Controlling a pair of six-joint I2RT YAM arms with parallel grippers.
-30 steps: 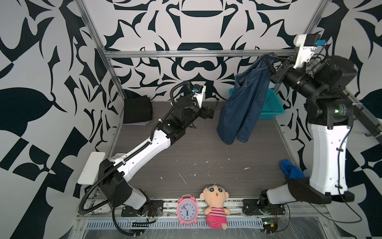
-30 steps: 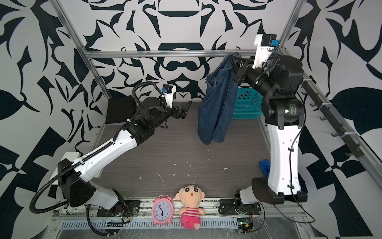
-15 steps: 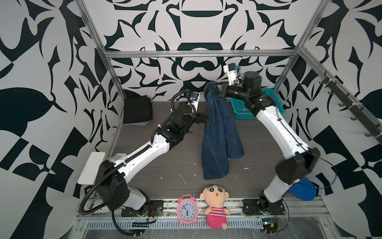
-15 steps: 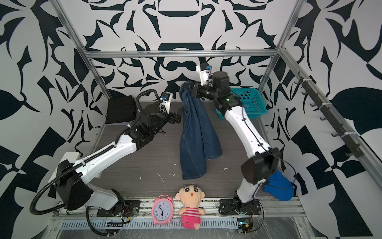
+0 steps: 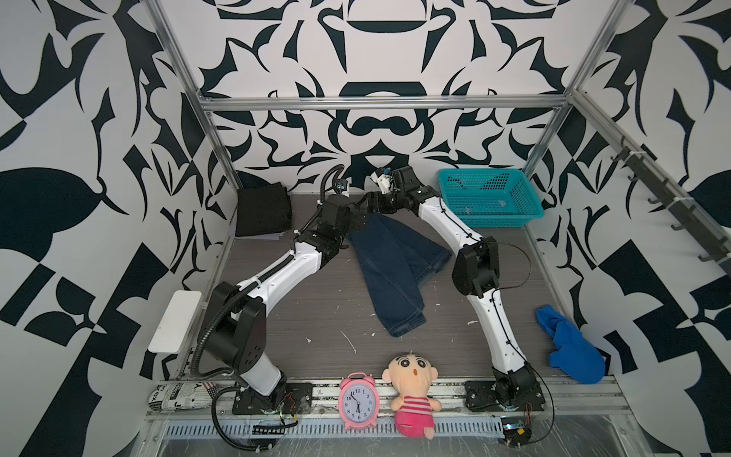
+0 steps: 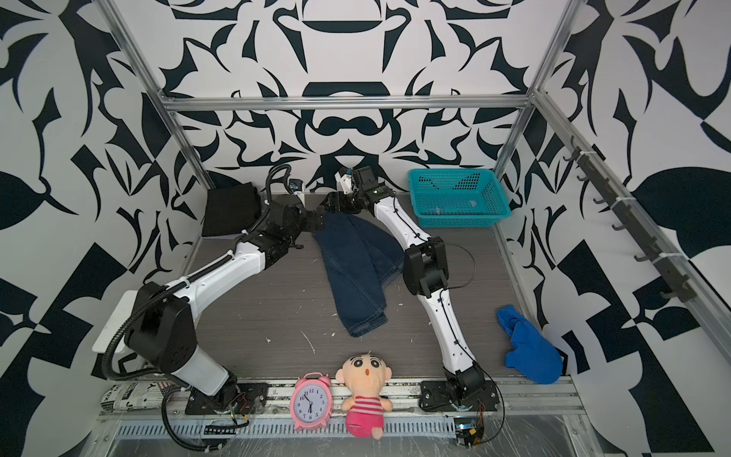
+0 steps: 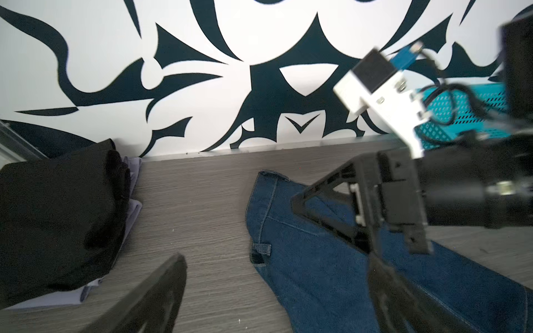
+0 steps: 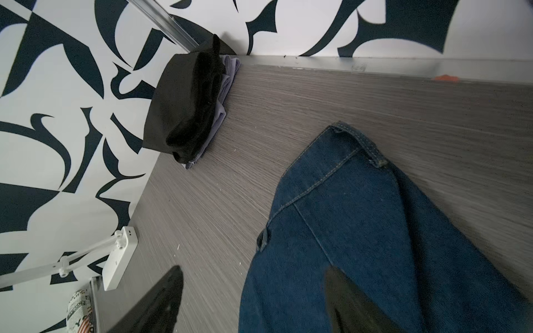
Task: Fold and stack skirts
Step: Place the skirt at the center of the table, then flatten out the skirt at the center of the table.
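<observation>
**Tabletop scene: denim skirt down flat, both claws wide**

Grey wood-grain tabletop point(image 5: 300, 316) sits inside black-and-white patterned walls. In both top views the denim skirt point(image 5: 395, 277) lies spread out, left of the teal basket point(image 5: 502, 219) and nearer the camera. The black skirt point(image 5: 263, 211) sits folded well to the left of the basket, against the back wall. The left gripper point(image 5: 358, 223) and right gripper point(image 5: 374, 200) meet over the denim's waistband end, just left of the basket.

Left wrist view: the left claw's jaws gape and hold nothing. The lavender skirt point(image 7: 132, 207) peeks from under the black one.

Right wrist view: the right claw's jaws stand apart above the denim, gripping nothing.
</observation>
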